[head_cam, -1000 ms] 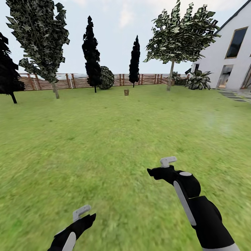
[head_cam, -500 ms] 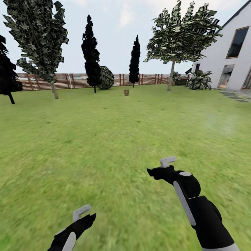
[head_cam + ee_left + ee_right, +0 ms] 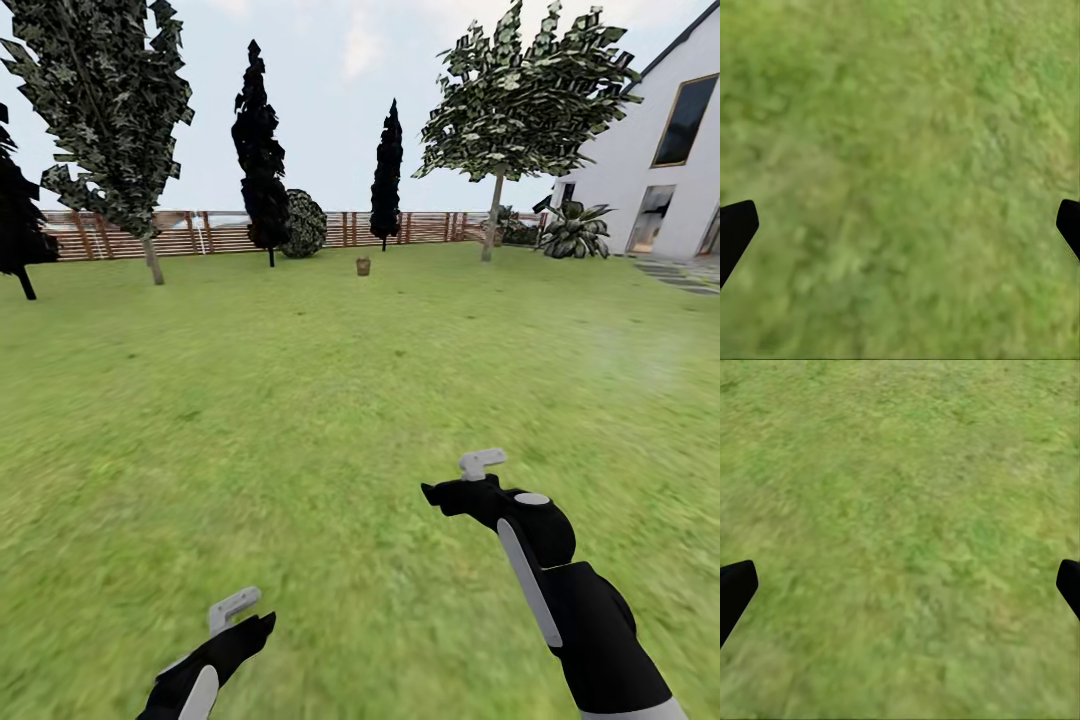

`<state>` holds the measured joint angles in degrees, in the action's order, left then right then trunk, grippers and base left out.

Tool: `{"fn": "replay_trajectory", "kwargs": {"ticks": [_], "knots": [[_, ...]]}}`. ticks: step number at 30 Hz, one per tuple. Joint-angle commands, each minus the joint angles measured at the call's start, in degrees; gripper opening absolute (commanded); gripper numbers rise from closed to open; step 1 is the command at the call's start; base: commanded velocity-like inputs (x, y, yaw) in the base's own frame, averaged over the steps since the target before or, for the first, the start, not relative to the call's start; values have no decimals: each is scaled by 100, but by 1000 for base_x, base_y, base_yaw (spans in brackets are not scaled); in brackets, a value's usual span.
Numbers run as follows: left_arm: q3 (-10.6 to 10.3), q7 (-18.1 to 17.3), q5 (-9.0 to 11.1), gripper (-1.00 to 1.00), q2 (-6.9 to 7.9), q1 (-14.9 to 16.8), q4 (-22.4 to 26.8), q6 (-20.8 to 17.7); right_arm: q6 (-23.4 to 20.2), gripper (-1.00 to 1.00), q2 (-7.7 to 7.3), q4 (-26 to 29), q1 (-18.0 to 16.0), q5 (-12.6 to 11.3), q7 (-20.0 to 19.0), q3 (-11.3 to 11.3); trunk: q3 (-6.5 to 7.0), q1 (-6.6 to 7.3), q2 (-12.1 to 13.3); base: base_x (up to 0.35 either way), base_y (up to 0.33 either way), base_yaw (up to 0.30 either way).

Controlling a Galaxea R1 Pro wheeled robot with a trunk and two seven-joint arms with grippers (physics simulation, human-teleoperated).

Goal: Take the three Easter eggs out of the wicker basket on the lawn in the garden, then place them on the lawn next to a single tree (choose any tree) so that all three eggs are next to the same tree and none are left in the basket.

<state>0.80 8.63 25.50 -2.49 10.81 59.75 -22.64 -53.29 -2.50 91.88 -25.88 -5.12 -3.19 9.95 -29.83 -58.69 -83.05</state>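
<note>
Both arms reach forward low over the lawn [image 3: 300, 400]: left gripper [image 3: 240, 612] near the bottom edge, right gripper [image 3: 462, 483] higher and further out. Wrist views show each one's fingers spread wide, holding nothing. One basket [image 3: 363, 265] sits far off, near the fence [image 3: 430, 227]; eggs too small to tell. Two leafy trees [image 3: 492, 215], open grass between.
</note>
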Motion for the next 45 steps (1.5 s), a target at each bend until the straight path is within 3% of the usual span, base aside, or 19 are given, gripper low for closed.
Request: {"fn": "replay_trajectory", "kwargs": {"ticks": [1,45], "knots": [[8,34,61,100,-4,2,10,-30,-24,100,-5,5,-5,-42,20,5,-6,-3,-3,334,0,0],[8,34,61,100,12,2,10,-30,-24,100,-8,5,-5,-42,20,4,-6,-3,-3,334,0,0]]}}
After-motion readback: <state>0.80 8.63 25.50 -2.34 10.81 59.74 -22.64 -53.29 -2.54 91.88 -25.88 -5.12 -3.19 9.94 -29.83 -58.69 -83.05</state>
